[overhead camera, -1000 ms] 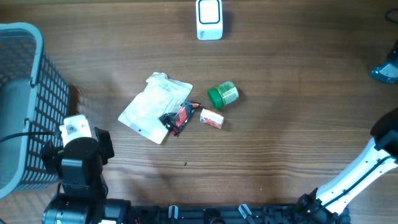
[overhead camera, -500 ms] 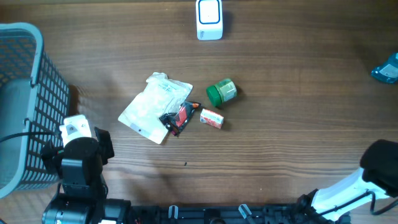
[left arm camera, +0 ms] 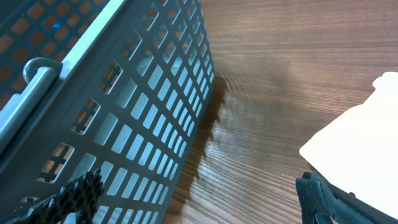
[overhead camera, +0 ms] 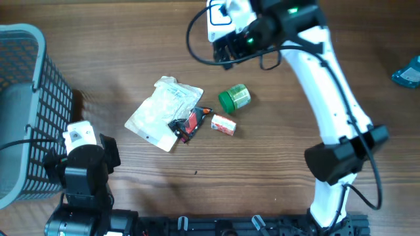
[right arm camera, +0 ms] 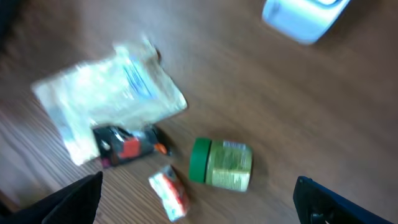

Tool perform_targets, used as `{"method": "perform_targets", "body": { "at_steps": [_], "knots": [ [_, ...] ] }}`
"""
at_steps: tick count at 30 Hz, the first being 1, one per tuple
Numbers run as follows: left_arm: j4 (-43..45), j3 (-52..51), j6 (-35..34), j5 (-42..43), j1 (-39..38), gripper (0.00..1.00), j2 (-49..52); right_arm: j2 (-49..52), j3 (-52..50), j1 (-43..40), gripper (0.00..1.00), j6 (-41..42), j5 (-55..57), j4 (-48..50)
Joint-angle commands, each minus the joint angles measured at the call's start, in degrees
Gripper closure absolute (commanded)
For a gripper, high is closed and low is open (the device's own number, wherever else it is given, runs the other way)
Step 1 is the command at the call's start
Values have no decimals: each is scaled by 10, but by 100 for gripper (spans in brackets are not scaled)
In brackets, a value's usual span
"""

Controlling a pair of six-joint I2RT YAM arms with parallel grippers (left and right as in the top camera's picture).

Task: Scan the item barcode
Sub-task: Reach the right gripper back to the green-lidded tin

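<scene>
Reaching across the overhead view, the right gripper (overhead camera: 224, 56) hangs beside the white boxy barcode scanner (overhead camera: 214, 19). The candidate items cluster mid-table: green-lidded round jar (overhead camera: 235, 98), small red-and-white carton (overhead camera: 224, 124), white plastic pouch (overhead camera: 164, 113). Left wrist: the left gripper (left arm camera: 196, 199) is spread and empty, idle beside the grey mesh basket (left arm camera: 124, 106). Right wrist: the jaws are spread and empty, seemingly lining up on the jar.
</scene>
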Motion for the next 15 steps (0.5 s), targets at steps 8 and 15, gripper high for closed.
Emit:
{"method": "perform_targets", "body": {
  "at_steps": [8,15],
  "knots": [
    [2,2,0,-6,4,0,0,21,-250,8,0,7,36,68],
    [2,2,0,-6,4,0,0,21,-316,11,0,11,25,139]
  ]
}}
